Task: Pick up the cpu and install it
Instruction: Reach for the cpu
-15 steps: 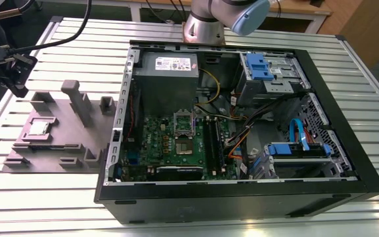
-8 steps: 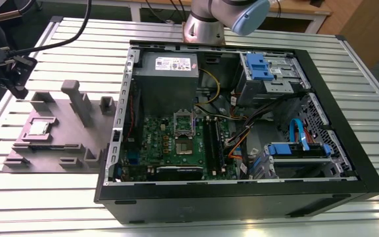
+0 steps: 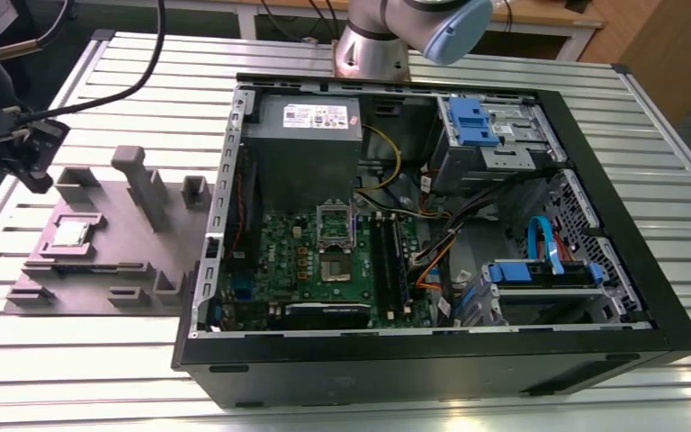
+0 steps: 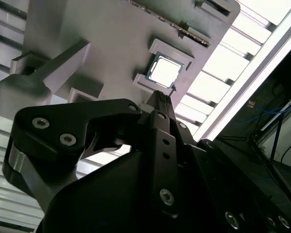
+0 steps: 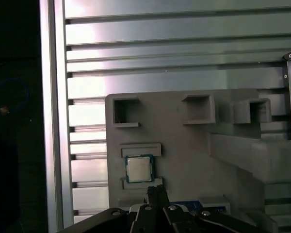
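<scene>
First wrist view: the claw (image 5: 156,190) hovers over the grey holder (image 5: 189,160), its two fingers pressed together and gripping nothing. The chip (image 5: 139,168) lies flat in a shallow recess just beyond the fingertips, untouched. In the exterior view the holder rests on the slatted table (image 3: 105,360) at nine o'clock from the open computer case (image 3: 417,364). The claw stands at about eleven o'clock from the chip, well apart from the socket (image 3: 335,225) on the green board (image 3: 303,261). Judged step: approach for pickup. Done well, it calls for centring squarely over the chip, spreading the fingers enough to clear its edges, and keeping off the raised lips bordering the recess.
</scene>
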Action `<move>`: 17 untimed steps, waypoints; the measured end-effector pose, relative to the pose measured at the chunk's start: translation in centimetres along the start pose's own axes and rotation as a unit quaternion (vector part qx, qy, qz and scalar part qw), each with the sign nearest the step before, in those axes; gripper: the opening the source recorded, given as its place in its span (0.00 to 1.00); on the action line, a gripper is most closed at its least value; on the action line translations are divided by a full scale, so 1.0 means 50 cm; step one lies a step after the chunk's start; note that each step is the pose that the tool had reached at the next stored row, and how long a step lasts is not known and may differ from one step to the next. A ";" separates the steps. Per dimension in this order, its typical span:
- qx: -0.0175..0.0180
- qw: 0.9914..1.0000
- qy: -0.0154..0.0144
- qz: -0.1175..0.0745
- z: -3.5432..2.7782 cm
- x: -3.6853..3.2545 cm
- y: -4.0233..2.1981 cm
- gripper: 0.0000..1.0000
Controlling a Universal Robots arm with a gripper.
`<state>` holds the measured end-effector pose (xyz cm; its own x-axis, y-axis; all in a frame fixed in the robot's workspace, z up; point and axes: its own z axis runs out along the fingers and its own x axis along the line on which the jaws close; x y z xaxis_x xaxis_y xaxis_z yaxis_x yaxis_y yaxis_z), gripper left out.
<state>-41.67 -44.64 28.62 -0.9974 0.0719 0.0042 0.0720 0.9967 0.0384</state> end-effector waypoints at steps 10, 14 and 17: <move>0.000 1.000 0.000 0.000 0.034 0.004 -0.012 0.11; 0.000 1.000 0.000 0.000 0.035 0.005 -0.012 0.11; 0.000 1.000 0.000 0.000 0.035 0.005 -0.012 0.11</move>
<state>-41.96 -45.14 26.83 -0.9974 0.0718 0.0042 0.0720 0.9967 0.0384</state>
